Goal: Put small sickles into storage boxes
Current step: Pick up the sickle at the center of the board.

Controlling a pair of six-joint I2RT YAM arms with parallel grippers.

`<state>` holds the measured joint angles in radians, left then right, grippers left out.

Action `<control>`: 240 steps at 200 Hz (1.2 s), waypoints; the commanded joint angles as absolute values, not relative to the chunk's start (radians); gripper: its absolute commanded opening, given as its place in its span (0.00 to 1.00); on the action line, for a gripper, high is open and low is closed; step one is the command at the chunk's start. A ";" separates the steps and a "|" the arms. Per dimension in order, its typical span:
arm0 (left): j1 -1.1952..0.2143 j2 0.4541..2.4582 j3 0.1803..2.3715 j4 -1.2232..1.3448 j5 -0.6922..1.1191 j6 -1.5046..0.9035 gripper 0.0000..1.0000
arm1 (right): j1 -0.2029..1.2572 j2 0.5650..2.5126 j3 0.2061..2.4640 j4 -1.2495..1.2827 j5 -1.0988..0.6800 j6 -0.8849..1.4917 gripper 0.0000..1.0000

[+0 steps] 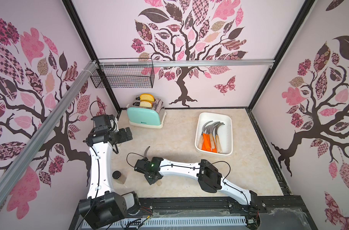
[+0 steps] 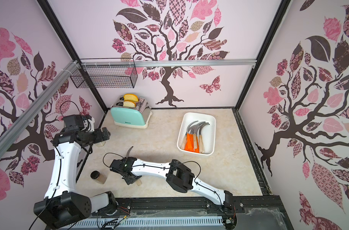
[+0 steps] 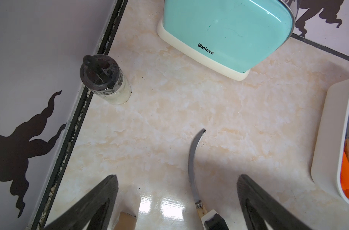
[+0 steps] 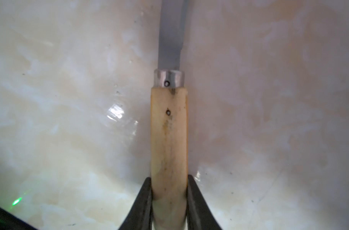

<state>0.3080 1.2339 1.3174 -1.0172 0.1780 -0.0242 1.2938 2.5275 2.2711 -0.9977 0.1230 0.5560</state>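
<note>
The pale wooden-handled sickle with a curved grey metal blade (image 4: 168, 127) is in the right gripper (image 4: 169, 179). The jaws are closed tight on the butt half of the handle, one black finger on each side, as the right wrist view shows. In both top views it sits at the near left of the cream marbled tabletop (image 1: 179, 139). Its long axis runs near to far, with the blade tip far and curling a little right; whether it rests on the surface or hangs just above it I cannot tell. The shallow white rectangular plastic tray (image 1: 226, 137) lies to the right of this gripper and farther off, well apart, with bare tabletop between. The tray's long side also runs near to far. The other sickles (image 1: 209, 137), orange and pale handles mixed, lie in it with handles near and blades far, so I judge the carry needs a sweep right and far with little turning. They crowd the tray's left and middle; the strip along its right wall is bare and looks the likeliest room for the drop, provided the blade clears the raised near rim. The left gripper (image 3: 178, 176) hangs at the left, jaws spread wide with nothing between them. A mint-green toaster (image 1: 144, 116) stands far left and a brown-filled glass jar with a black lid (image 1: 118, 176) stands just left of the right gripper, both off the path.
</note>
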 commanded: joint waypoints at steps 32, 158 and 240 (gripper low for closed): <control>0.312 1.271 1.387 -1.007 0.198 -0.049 0.98 | 1.278 2.477 2.258 -1.049 0.139 0.514 0.00; 0.311 1.284 1.354 -0.973 0.175 -0.047 0.98 | 1.254 2.262 2.086 -1.044 0.170 0.468 0.00; 0.294 1.288 1.305 -0.945 0.300 0.001 0.96 | 1.146 1.921 1.763 -0.957 0.167 0.493 0.00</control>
